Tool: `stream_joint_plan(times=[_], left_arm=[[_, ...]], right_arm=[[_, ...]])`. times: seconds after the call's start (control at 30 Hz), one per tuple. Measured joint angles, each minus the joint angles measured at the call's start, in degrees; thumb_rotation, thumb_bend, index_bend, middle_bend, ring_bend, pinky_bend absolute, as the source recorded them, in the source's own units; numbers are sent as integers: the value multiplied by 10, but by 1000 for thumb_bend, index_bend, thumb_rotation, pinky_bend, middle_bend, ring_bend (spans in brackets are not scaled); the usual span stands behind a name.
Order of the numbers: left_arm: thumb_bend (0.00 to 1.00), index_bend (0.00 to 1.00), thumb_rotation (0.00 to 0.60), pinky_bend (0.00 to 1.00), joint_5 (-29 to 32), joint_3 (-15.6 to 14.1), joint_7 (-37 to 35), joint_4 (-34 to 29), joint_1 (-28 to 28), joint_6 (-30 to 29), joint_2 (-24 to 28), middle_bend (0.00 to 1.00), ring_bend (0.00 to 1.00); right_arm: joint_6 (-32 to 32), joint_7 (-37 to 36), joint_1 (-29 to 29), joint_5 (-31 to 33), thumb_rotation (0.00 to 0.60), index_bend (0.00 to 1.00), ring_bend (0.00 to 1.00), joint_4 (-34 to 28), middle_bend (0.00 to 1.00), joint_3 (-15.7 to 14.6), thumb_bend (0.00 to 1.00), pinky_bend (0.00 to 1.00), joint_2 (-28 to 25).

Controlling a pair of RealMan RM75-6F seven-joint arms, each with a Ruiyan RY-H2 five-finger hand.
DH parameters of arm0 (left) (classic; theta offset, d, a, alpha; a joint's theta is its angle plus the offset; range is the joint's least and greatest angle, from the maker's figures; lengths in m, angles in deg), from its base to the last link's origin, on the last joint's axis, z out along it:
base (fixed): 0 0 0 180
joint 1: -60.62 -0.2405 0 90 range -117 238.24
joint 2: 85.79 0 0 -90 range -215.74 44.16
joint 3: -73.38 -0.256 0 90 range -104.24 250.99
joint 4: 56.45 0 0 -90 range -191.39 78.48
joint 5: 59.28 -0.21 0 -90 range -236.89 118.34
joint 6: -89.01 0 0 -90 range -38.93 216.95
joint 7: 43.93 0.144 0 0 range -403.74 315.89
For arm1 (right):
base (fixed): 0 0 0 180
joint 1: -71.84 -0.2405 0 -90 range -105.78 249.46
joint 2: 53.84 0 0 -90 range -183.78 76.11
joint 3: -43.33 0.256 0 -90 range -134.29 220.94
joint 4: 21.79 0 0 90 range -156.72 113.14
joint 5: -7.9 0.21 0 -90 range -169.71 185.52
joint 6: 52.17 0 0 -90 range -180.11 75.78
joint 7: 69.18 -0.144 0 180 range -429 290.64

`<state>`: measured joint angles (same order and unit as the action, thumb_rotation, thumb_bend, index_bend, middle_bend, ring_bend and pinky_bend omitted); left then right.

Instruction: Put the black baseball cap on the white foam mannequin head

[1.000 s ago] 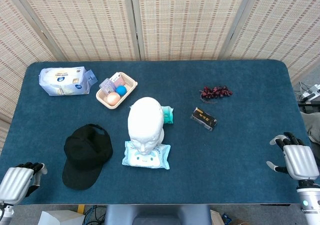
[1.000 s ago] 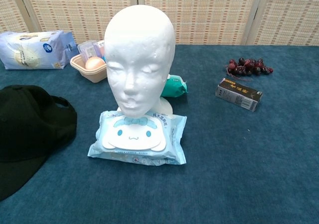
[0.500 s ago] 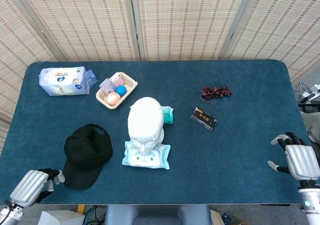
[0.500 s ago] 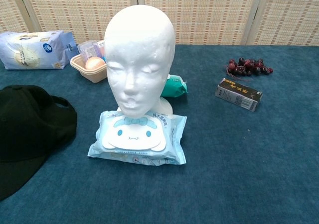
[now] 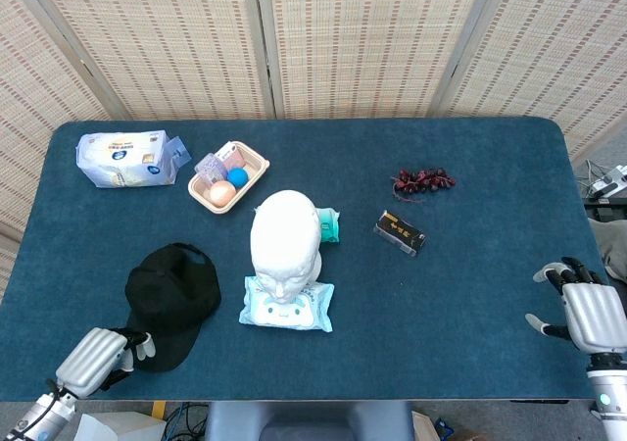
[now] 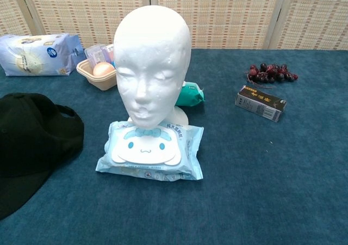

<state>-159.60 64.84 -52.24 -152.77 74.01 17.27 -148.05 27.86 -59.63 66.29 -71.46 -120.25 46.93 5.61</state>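
Observation:
The black baseball cap (image 5: 171, 297) lies flat on the blue table (image 5: 470, 294), left of the white foam mannequin head (image 5: 284, 237). That head stands upright and bare at the table's middle. The chest view shows the cap (image 6: 31, 141) at the left edge and the mannequin head (image 6: 152, 71) facing me. My left hand (image 5: 100, 359) hovers at the table's front left edge, its fingertips (image 5: 137, 342) reaching the near edge of the cap's brim with no visible grip. At the front right edge my right hand (image 5: 591, 314) holds nothing, fingers spread. Neither hand shows in the chest view.
A wet-wipes pack (image 5: 286, 304) lies against the mannequin's base, with a green packet (image 5: 329, 225) behind it. At the back left are a tissue pack (image 5: 122, 157) and a tray (image 5: 253, 157) of small items. A black box (image 5: 399, 231) and dark grapes (image 5: 421, 179) lie to the right.
My left hand has moved right along the front edge, from the table's corner up to the cap's brim. The right hand has barely shifted. Cap and mannequin head are unmoved.

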Motion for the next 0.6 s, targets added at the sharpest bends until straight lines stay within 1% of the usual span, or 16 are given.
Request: stream_joint_plan(times=[0.2, 0.6], left_arm=[[974, 477, 600, 566, 7, 4, 12, 3, 10, 15, -15, 537, 489], [974, 452, 600, 566, 48, 18, 50, 1, 27, 48, -36, 528, 482]], right_arm=[[3, -2, 1, -3, 600, 394, 172, -2, 322, 0, 47, 282, -3], [6, -2, 3, -6, 600, 394, 172, -4, 322, 0, 48, 282, -4]])
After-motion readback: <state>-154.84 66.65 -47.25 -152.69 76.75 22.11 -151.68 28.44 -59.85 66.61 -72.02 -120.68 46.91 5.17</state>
